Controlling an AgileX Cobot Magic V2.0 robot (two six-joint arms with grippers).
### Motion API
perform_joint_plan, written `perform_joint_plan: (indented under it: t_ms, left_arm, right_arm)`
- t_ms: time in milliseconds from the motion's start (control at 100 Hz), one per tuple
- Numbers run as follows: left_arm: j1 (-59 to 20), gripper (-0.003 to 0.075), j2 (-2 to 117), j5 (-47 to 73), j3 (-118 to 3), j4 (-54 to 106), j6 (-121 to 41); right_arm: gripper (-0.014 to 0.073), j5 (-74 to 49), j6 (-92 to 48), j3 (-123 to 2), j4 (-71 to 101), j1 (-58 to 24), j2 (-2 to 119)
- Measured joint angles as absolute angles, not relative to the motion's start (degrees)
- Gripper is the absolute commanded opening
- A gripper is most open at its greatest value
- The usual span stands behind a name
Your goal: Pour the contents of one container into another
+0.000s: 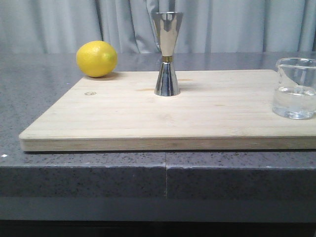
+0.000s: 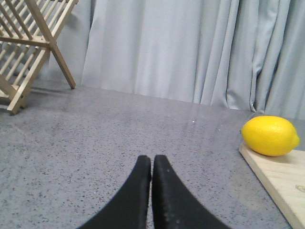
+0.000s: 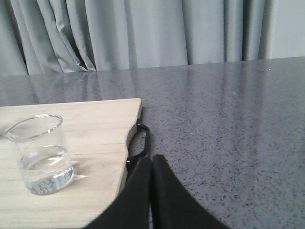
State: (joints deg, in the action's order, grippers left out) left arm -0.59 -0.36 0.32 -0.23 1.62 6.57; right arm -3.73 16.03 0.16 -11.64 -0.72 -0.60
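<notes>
Glass is what you start from: your beaker (image 1: pixel 296 89) stands upright near the right end of the wooden board (image 1: pixel 118 118), with clear liquid filling its lower part, and the right wrist view shows it close to the board's black handle (image 3: pixel 139 145). Your steel jigger (image 1: pixel 167 53), gold-banded at the waist, stands upright around the middle of the board toward its far edge, well apart from the beaker. You have the right gripper (image 3: pixel 151 164) clenched with nothing between its fingers, low over the counter just beside that handle, and the left gripper (image 2: pixel 152 164) is likewise closed and empty over the grey counter (image 1: pixel 39 84). Off the board's far left corner sits a lemon (image 1: pixel 97 59), and a wooden rack (image 2: pixel 28 43) stands further left
</notes>
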Motion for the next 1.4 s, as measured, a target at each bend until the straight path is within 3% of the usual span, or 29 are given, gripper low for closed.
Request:
perform_joint_plan:
  t_ms: [230, 570, 690, 770, 810, 930, 1020, 1120, 1190, 1400]
  left_arm:
    - [-1.91, -0.0021, 4.09, 6.13, -10.11, 6.15, 6.95]
    - [-12.43, -0.002, 24.33, 17.6, -27.43, 8.36, 6.95]
    - [-17.34, -0.002, 31.64, 17.77, -30.44, 8.36, 6.95]
    - [-20.81, -0.0018, 35.98, 16.22, -31.19, 8.36, 6.95]
    - [-22.27, -0.0013, 37.51, 14.9, -31.3, 8.36, 6.95]
    - [-27.53, 0.0085, 41.44, 10.29, -31.3, 6.74, 6.95]
    - [-30.9, 0.0233, 43.71, 6.08, -31.3, 3.46, 6.95]
    - [-34.29, 0.0445, 46.15, 1.06, -31.3, 0.0, 6.95]
    - [-35.86, 0.0544, 48.07, -2.28, -31.42, -1.11, 6.95]
    - [-37.15, 0.0564, 56.53, -8.77, -31.42, -2.0, 6.95]
  right_arm:
    - [-0.0069, -6.91, 16.15, -9.0, -11.64, -0.72, 2.52]
    - [-0.0059, -9.41, 16.15, -22.18, -11.64, -0.72, 18.79]
    - [0.003, -9.29, 16.15, -23.86, -11.64, -0.72, 23.89]
    - [0.0153, -9.22, 16.15, -23.95, -11.64, -0.72, 26.79]
    - [0.0254, -9.22, 16.15, -23.95, -11.64, -0.72, 27.94]
    - [0.0508, -6.35, 16.29, -23.95, -11.52, -0.72, 30.22]
    - [0.0608, -3.24, 16.29, -23.95, -10.52, -0.72, 31.5]
    - [0.0607, -1.6, 16.29, -23.95, -9.8, -0.72, 32.35]
    - [0.0607, -1.82, 16.29, -23.95, -9.43, -0.72, 32.59]
    - [0.0607, -3.51, 16.29, -23.95, -8.83, -0.72, 32.65]
